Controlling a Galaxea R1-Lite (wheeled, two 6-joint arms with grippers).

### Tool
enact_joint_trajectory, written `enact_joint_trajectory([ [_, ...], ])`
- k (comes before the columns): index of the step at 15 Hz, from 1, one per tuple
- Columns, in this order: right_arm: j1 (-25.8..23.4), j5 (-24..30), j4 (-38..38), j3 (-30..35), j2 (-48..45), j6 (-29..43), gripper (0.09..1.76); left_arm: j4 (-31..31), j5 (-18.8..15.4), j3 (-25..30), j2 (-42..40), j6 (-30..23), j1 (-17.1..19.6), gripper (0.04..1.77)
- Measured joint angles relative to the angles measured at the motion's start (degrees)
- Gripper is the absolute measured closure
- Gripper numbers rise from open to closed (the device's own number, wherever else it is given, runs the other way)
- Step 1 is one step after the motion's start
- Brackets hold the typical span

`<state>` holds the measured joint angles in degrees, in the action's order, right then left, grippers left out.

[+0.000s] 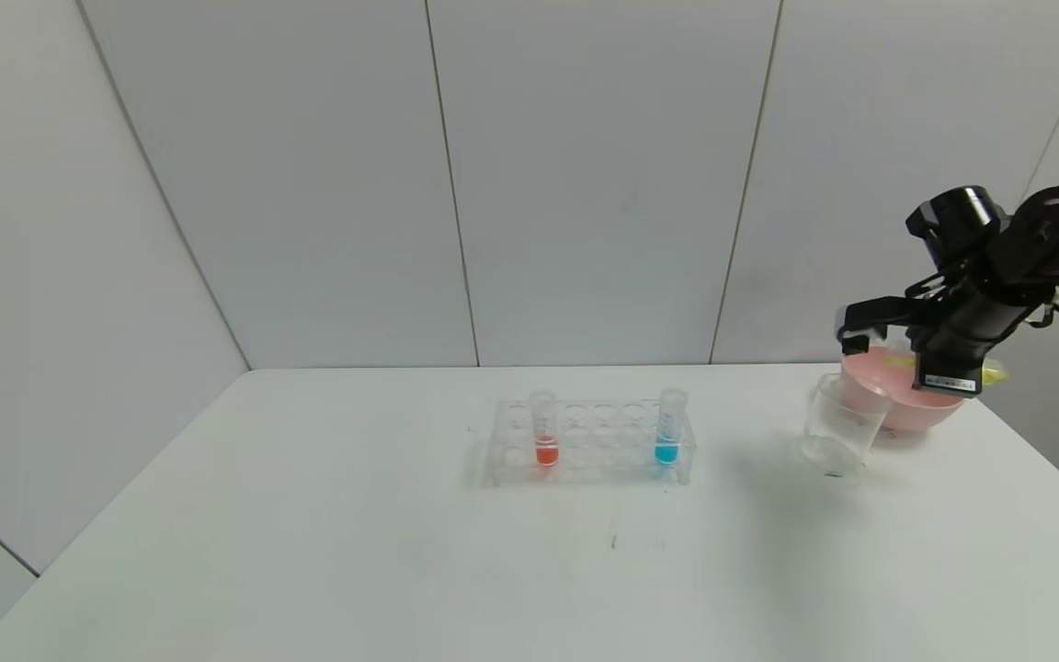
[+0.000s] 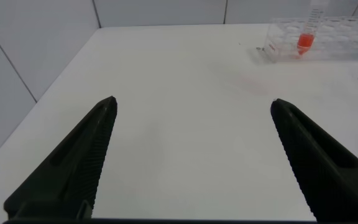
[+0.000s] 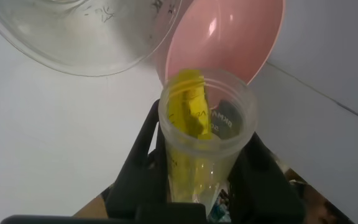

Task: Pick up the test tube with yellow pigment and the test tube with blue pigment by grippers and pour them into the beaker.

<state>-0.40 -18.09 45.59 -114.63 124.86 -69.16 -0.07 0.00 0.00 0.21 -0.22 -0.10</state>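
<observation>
My right gripper (image 1: pixel 893 345) is shut on the test tube with yellow pigment (image 3: pixel 202 134) and holds it tilted above the table's far right. Yellow liquid lies along the tube's wall toward its open mouth. In the head view the tube (image 1: pixel 902 362) shows on both sides of the near finger. The clear beaker (image 1: pixel 840 426) stands just left of and below the gripper; its rim (image 3: pixel 86 37) lies beyond the tube's mouth. The test tube with blue pigment (image 1: pixel 667 432) stands upright in the clear rack (image 1: pixel 592 446). My left gripper (image 2: pixel 191 109) is open and empty over bare table.
A pink bowl (image 1: pixel 906 405) stands right behind the beaker, under the right gripper, and shows past the tube's mouth (image 3: pixel 229 31). An orange-red tube (image 1: pixel 545 434) stands at the rack's left end. The rack also shows far off in the left wrist view (image 2: pixel 328 37).
</observation>
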Motion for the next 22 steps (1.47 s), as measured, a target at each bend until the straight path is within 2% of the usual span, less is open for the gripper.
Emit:
enact_joint_trajectory([
  [8, 1.0, -3.4, 0.3, 0.0, 0.1, -1.7, 1.26, 0.0, 0.0, 0.0, 0.0, 0.0, 0.0, 0.05],
  [13, 2.3, -9.1, 0.1, 0.0, -0.1, -5.1, 1.26, 0.0, 0.0, 0.0, 0.0, 0.0, 0.0, 0.05],
  [17, 3.2, -10.4, 0.1, 0.0, -0.8, -9.1, 1.26, 0.0, 0.0, 0.0, 0.0, 0.0, 0.0, 0.05],
  [20, 4.1, -16.1, 0.2, 0.0, -1.2, -11.8, 1.26, 0.0, 0.0, 0.0, 0.0, 0.0, 0.0, 0.05],
  [22, 4.8, -16.4, 0.4, 0.0, -1.2, -11.8, 1.26, 0.0, 0.0, 0.0, 0.0, 0.0, 0.0, 0.05],
])
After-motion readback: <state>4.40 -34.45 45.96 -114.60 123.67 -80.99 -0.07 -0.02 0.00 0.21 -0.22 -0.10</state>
